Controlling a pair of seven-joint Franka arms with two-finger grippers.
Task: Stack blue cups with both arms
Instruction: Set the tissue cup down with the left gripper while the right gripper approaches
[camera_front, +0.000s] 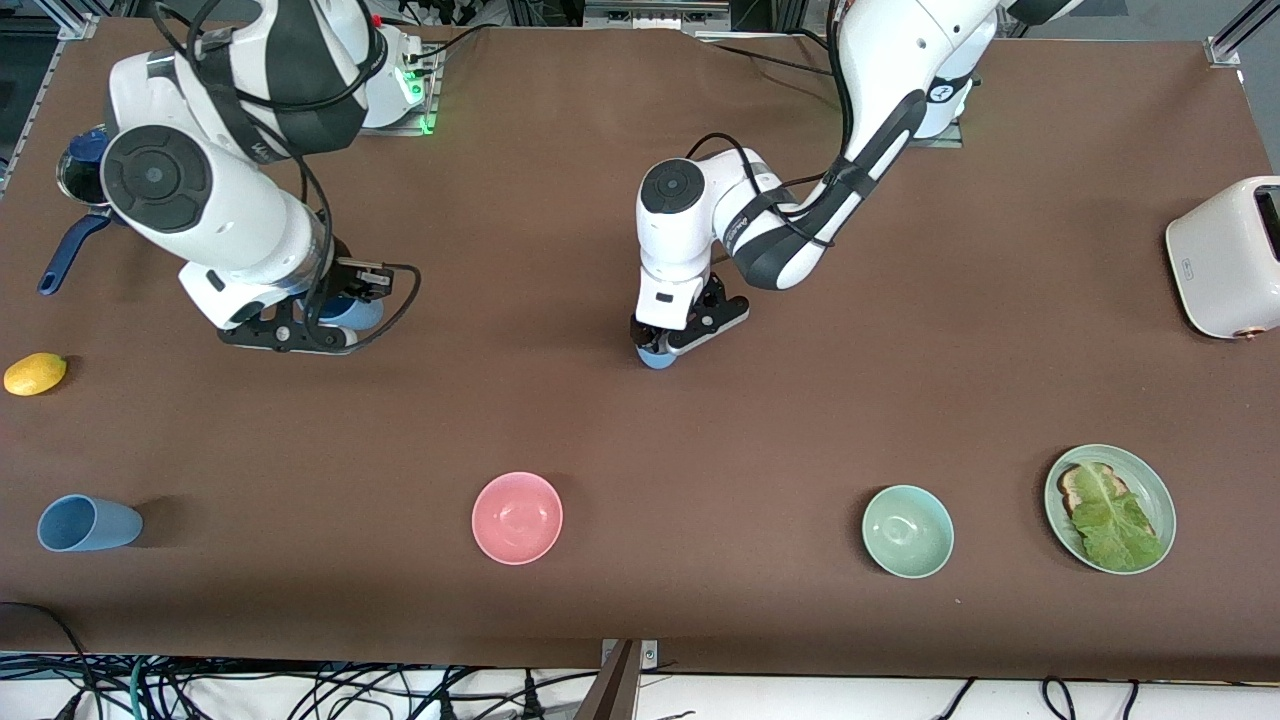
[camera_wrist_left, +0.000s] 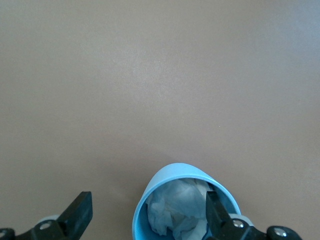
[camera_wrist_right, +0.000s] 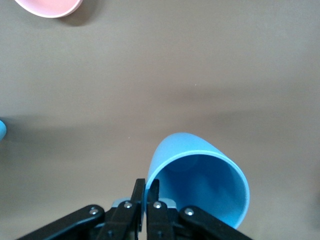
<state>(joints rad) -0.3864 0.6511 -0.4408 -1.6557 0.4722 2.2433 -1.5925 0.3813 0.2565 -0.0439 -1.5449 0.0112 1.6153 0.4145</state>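
Blue cups (camera_front: 88, 523) (one toppled) flank pink bowl (camera_front: 517, 517).

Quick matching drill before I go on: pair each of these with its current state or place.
1. left gripper
2. right gripper
3. third blue cup
4. pink bowl

a. lying on its side
b. open, one finger inside a paper-stuffed cup
c. upright, between third cup and mint bowl
d. pinching an empty cup's rim

1-b, 2-d, 3-a, 4-c
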